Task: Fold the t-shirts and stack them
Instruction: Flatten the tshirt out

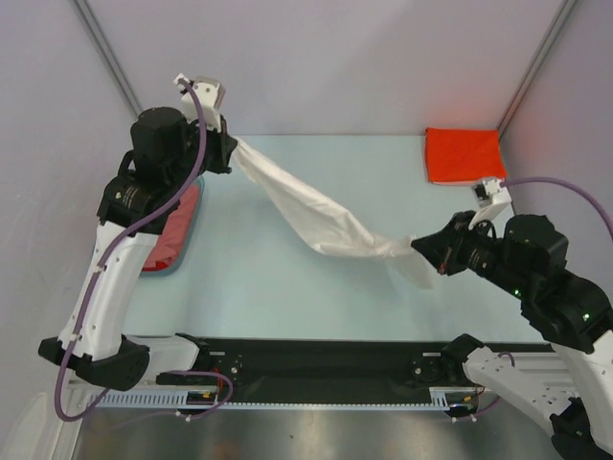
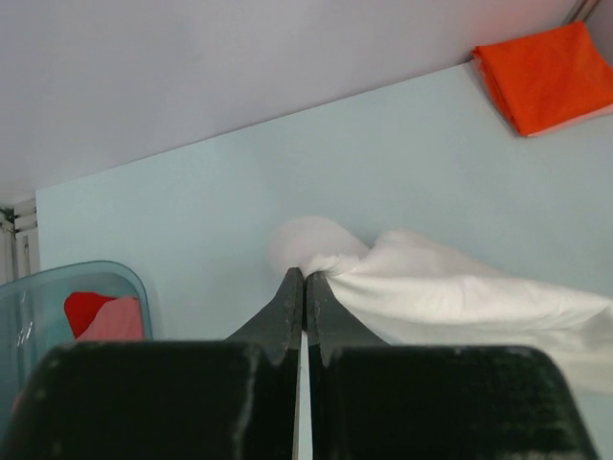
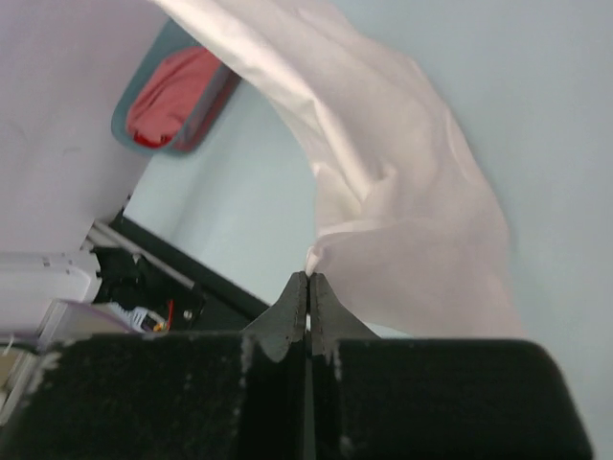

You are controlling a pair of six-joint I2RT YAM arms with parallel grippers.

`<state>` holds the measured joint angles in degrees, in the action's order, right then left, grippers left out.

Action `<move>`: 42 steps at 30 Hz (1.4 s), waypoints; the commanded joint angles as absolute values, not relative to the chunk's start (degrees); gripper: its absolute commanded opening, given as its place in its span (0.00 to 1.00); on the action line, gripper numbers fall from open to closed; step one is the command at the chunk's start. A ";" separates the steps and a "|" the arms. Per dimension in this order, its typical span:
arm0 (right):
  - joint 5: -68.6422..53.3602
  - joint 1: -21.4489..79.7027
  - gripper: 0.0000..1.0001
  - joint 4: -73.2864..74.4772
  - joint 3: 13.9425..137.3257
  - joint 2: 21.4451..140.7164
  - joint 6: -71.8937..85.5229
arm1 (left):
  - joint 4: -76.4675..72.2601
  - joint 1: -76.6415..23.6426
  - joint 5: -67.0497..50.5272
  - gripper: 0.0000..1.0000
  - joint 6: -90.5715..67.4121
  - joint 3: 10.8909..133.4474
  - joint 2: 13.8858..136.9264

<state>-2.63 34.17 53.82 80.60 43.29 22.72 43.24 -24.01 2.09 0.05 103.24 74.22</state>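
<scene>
Pale aqua table (image 1: pixel 287 287) beneath white t-shirt (image 1: pixel 316 216), grey walls (image 1: pixel 335 67)

Both arms, the left arm (image 1: pixel 101 287) and the right arm (image 1: pixel 536 259), wear white shells over black joint housings. A purple cable (image 1: pixel 177 187) trails along each. White camera blocks (image 1: pixel 203 94) sit at the wrists. Small green lights (image 1: pixel 518 291) dot the right arm's joints. The black fingers (image 2: pixel 285 321) taper to thin, scuffed tips
</scene>
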 commanded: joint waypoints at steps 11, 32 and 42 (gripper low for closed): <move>2.64 34.54 0.00 55.99 94.63 43.33 23.55 | 39.28 -22.32 -12.54 0.00 -7.63 110.37 74.44; 3.32 36.30 0.00 35.17 102.84 53.23 22.95 | 53.07 -22.76 -18.85 0.07 -25.49 72.41 61.24; 10.49 22.62 0.09 33.89 118.71 96.91 26.70 | 67.23 -24.17 3.96 0.63 -16.70 91.40 75.15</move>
<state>7.11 27.83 29.63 113.51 90.63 23.73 63.00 -23.18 -3.81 -20.47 84.33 77.67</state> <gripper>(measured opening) 0.062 0.621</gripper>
